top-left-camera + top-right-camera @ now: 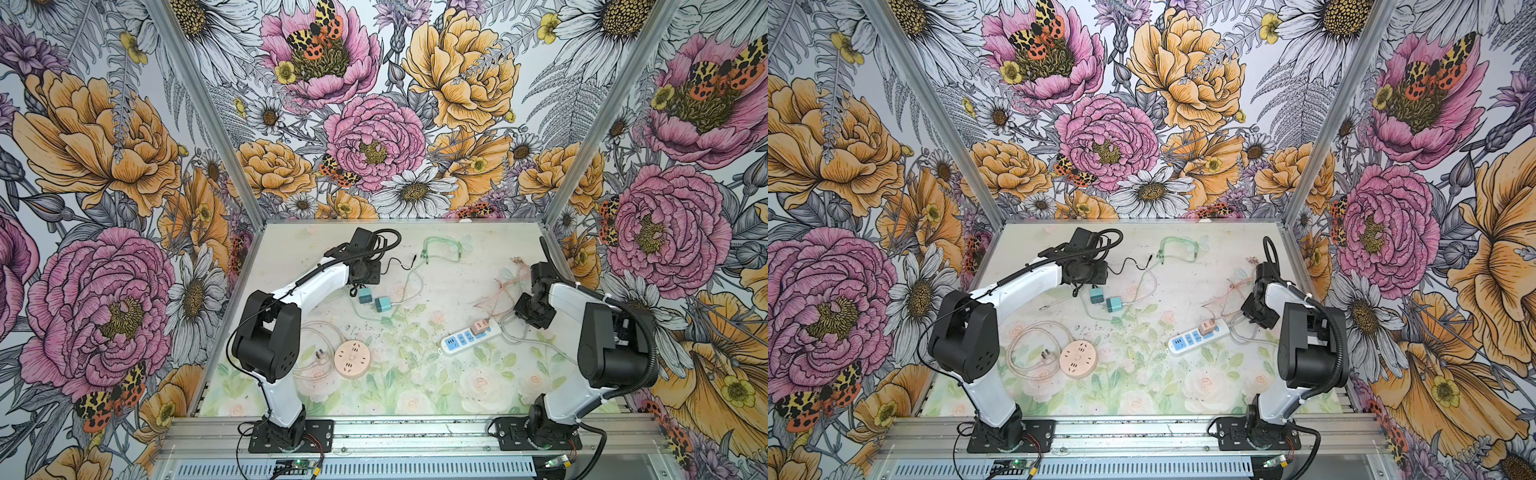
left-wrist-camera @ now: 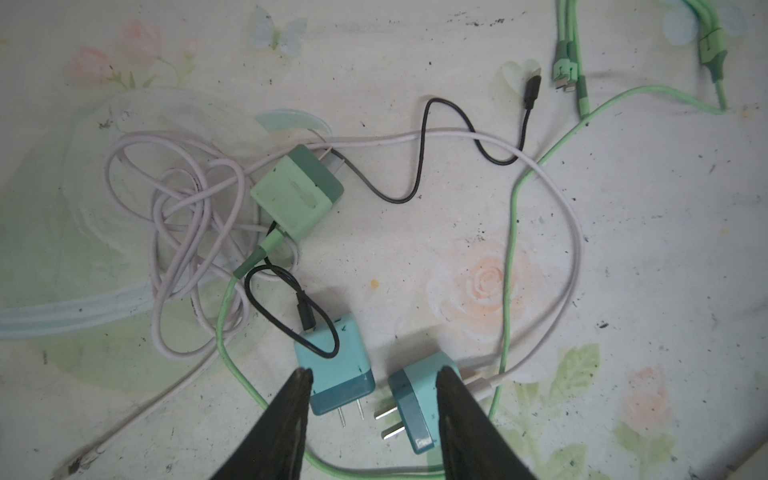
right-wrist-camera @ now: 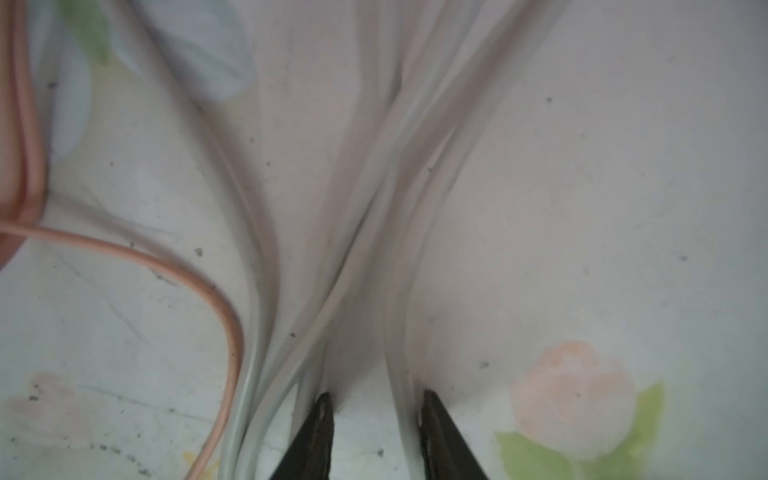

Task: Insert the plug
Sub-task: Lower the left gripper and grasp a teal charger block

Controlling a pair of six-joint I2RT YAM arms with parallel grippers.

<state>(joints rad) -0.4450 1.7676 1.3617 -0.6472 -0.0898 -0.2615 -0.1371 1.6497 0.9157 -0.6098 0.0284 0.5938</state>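
Both open, nothing gripped. Left gripper [image 2: 376, 374] over teal square plastic plug [image 2: 332, 365] on floral tabletop [image 2: 623, 249], second teal plug [image 2: 411, 401] just beside. Right gripper [image 3: 376, 395] over white cables [image 3: 392, 340], near white-and-blue power strip [image 1: 471, 338].

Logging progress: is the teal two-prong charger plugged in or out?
Out. The teal two-prong charger lies flat on the table, with both metal prongs fully exposed.

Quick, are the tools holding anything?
Left tool: open, empty, over the teal plugs.
Right tool: open, empty, by white cables.
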